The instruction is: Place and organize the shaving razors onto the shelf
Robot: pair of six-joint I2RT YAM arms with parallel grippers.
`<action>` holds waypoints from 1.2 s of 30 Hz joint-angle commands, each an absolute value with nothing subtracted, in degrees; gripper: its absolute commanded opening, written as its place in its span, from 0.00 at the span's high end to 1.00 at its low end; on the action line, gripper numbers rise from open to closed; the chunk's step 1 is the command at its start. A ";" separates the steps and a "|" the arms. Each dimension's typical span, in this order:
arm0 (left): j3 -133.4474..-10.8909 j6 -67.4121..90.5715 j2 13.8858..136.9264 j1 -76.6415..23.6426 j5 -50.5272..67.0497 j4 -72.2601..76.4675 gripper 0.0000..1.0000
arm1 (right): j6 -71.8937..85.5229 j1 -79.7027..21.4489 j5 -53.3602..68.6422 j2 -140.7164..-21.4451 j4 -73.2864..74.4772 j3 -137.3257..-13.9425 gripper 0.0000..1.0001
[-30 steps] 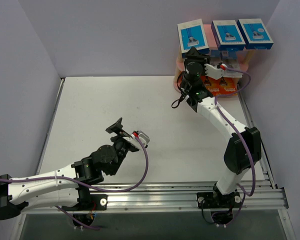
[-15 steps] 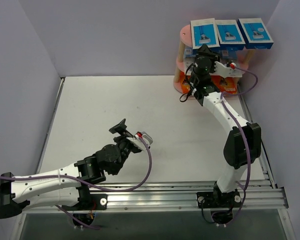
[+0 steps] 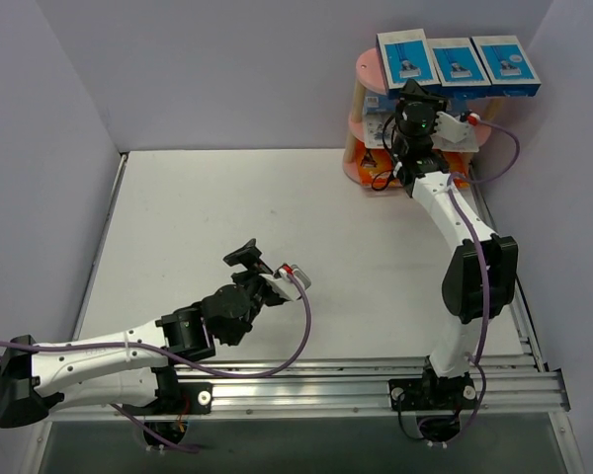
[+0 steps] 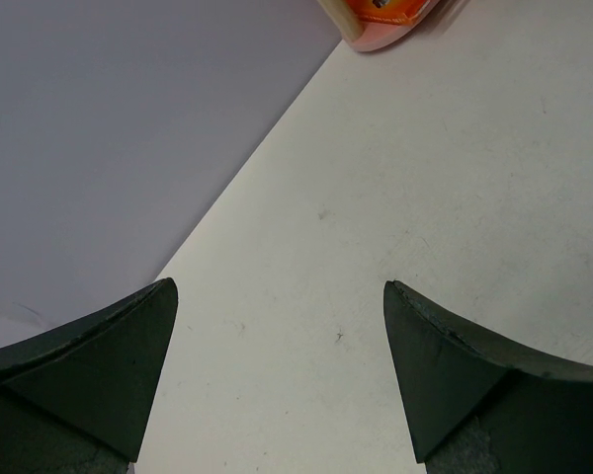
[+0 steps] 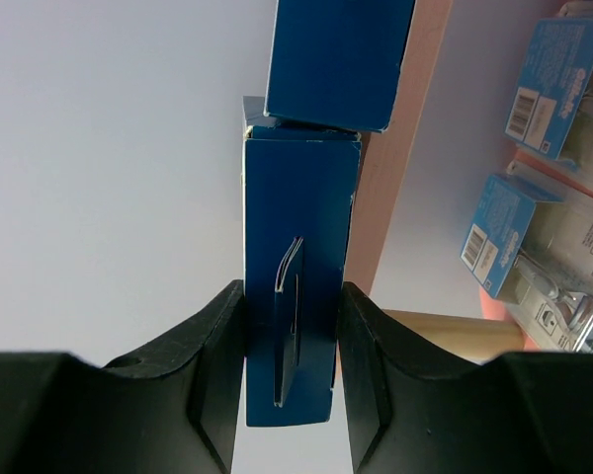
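Though edge-on, slim dark-blue box (image 5: pixel 301 197) in right pincer (image 5: pixel 292 326)

The right arm (image 3: pixel 443 197) hides the middle of the shelf (image 3: pixel 367 69) (seen from the top camera).

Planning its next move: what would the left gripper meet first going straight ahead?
Most likely the back wall; it stands ahead of the left gripper. The shelf lies off-centre.
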State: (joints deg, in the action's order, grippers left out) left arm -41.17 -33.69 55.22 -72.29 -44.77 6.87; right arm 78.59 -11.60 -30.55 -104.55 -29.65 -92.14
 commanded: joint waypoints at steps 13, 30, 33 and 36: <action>-44.30 -32.26 56.78 -72.16 -43.42 5.89 0.06 | 81.56 -11.16 -29.18 -106.35 -30.67 -97.47 0.96; -44.65 -31.73 57.30 -72.16 -42.89 5.10 0.06 | 82.88 -11.16 -29.18 -106.79 -31.03 -97.65 0.52; -44.74 -31.64 57.30 -72.16 -42.89 5.01 0.06 | 82.71 -11.25 -29.09 -106.61 -31.11 -97.65 0.45; -44.74 -31.64 57.39 -72.16 -42.89 4.92 0.06 | 82.53 -11.25 -29.09 -106.17 -31.11 -97.73 0.39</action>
State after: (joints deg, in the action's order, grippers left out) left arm -42.15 -32.93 57.28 -72.27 -43.24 4.45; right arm 82.32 -11.31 -28.21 -106.74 -28.45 -94.98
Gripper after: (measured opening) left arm 0.940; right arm 0.588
